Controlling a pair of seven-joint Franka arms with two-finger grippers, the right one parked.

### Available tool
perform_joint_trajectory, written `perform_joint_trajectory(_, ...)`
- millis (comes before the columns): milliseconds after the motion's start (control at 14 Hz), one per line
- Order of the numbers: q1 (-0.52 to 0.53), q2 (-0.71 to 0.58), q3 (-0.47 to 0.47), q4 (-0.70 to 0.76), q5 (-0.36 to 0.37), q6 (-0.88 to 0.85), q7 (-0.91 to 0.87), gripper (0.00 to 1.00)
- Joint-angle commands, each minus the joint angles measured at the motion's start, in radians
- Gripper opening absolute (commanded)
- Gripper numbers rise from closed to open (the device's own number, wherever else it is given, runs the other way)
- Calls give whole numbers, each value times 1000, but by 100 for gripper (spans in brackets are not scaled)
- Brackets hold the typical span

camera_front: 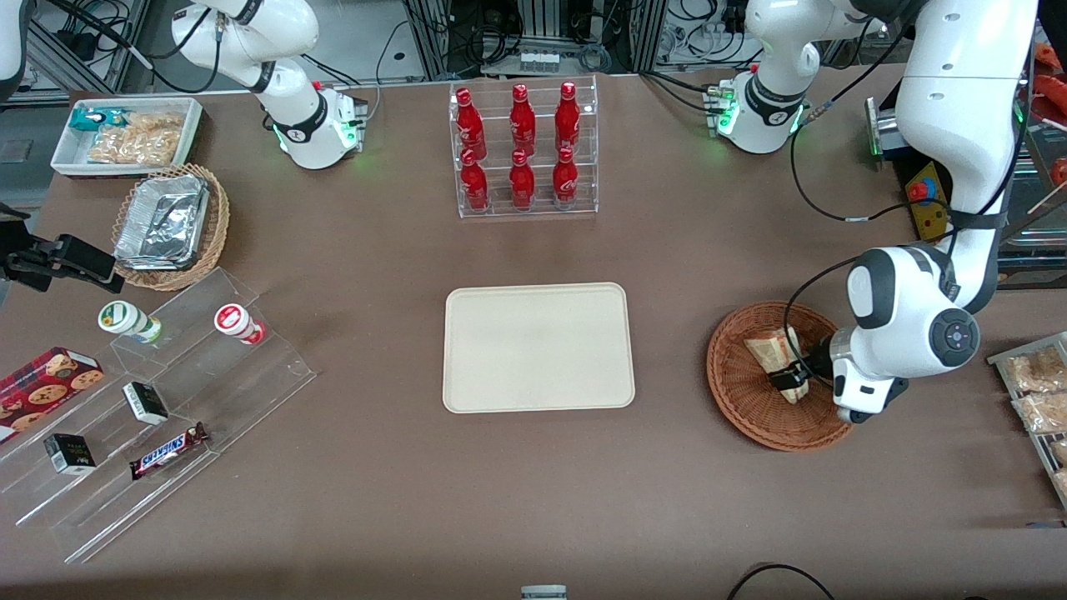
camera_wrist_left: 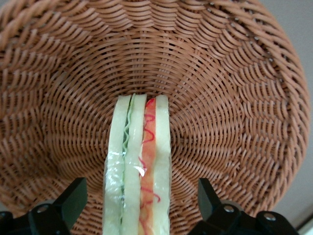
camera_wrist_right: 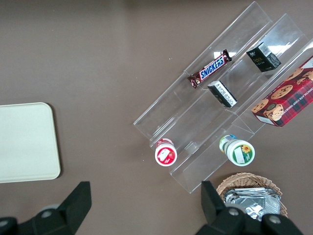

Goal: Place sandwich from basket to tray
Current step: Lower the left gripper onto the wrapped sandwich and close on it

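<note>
The wrapped sandwich lies in the reddish-brown wicker basket toward the working arm's end of the table. In the left wrist view the sandwich stands on edge, its green and red filling stripes facing the camera, inside the basket. My gripper is just above the basket and open, one finger on each side of the sandwich with a gap between each and the wrap. The cream-beige tray lies flat in the middle of the table, empty.
A clear rack of red bottles stands farther from the front camera than the tray. Bagged snacks lie at the working arm's table edge. Clear stepped shelves with snacks, a tan basket of foil trays and a white bin are toward the parked arm's end.
</note>
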Motion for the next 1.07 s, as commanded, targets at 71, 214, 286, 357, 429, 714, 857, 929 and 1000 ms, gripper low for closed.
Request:
perform_joint_trajectory(71,-8,-6,1,-59,-2,59,3,70)
perform_joint_trajectory(214,-17,-12,1,-62,0,44,3,16)
perform_joint_trajectory(286,-17,-17,1,-64,1,39,5,11)
perform_joint_trajectory(357,-19,-34,1,-70,7,36,25,9)
perform_joint_trajectory(429,-19,-61,-1,-68,8,28,75,6)
perform_joint_trajectory(714,-20,-111,-114,63,6,-195,167,6)
perform_joint_trajectory(857,-87,-91,-134,112,12,-226,161,8)
perform_joint_trajectory(929,-144,-86,-134,117,36,-226,164,8)
perform_joint_trajectory(1000,-190,-59,-134,140,75,-223,155,9)
